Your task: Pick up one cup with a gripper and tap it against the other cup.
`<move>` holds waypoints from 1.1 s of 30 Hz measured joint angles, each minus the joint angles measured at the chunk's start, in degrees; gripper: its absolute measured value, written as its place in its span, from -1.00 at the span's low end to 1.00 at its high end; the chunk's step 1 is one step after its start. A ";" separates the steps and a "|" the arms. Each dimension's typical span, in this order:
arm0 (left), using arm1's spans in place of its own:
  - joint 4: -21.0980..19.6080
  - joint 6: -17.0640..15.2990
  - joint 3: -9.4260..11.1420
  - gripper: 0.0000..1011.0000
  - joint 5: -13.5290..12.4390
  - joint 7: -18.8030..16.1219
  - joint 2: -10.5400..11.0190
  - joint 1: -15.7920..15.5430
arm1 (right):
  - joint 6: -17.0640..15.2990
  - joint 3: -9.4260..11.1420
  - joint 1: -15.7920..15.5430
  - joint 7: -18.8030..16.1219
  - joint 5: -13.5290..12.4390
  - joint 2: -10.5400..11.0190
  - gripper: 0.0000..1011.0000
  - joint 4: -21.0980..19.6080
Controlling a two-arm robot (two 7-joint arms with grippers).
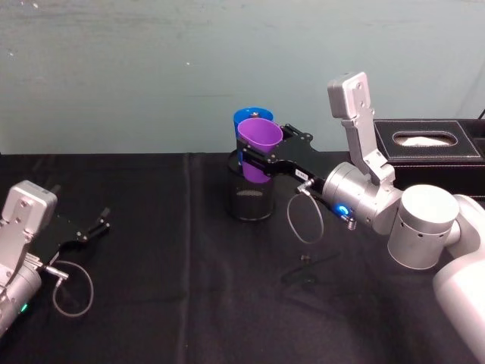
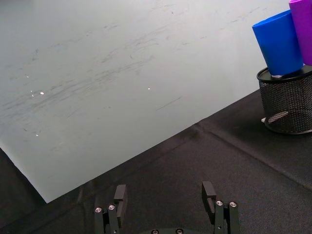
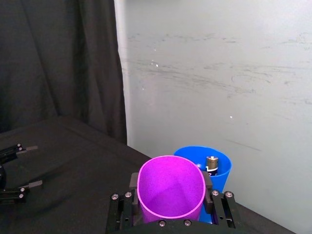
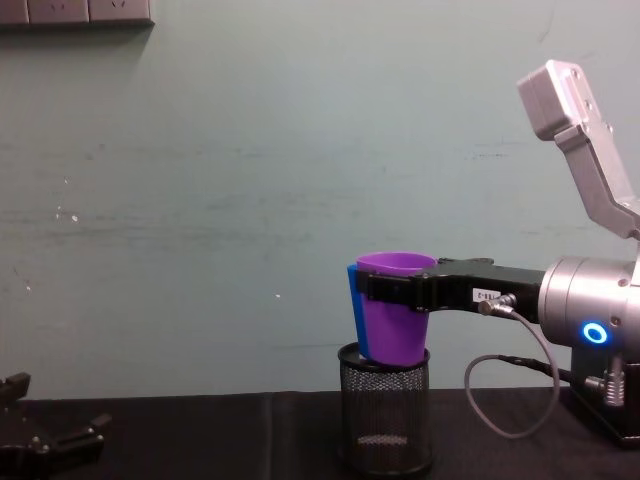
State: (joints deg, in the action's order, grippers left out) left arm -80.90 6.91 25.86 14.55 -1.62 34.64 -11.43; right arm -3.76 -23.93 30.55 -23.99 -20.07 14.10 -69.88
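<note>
Chest view: purple cup (image 4: 392,318) is clamped in right gripper (image 4: 390,288), seemingly touching blue cup (image 1: 250,116); pickup done, tap judged in progress; left gripper (image 1: 102,220) parked, jaws apart

Purple cup (image 4: 395,325) in right gripper (image 4: 388,288) jaws

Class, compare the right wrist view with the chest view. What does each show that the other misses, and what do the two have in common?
Right wrist view: it looks down into the open purple cup, clamped by the right gripper, and into the blue cup, where a small metal-capped cylinder stands.
Chest view: side on, it shows the black mesh holder beneath the cups and the right arm's glowing blue ring.
Both: the purple cup held right beside the blue cup, and the left gripper idle low near the table.
</note>
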 joint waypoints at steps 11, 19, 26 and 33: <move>0.00 0.00 0.00 0.98 0.00 0.00 0.00 0.00 | 0.00 -0.06 0.00 0.00 -0.03 0.03 0.43 -0.01; 0.00 0.00 0.00 0.98 0.00 0.00 0.00 0.00 | 0.00 -0.10 -0.04 0.00 -0.02 0.07 0.43 -0.04; 0.00 0.00 0.00 0.98 0.00 0.00 0.00 0.00 | 0.00 -0.10 -0.07 0.00 -0.02 0.08 0.43 -0.08; 0.00 0.00 0.00 0.98 0.00 0.00 0.00 0.00 | 0.00 -0.10 -0.07 0.00 -0.02 0.08 0.43 -0.09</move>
State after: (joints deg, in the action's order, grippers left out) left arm -80.90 6.90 25.86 14.55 -1.62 34.65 -11.43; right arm -3.76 -24.03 30.48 -23.99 -20.09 14.17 -69.97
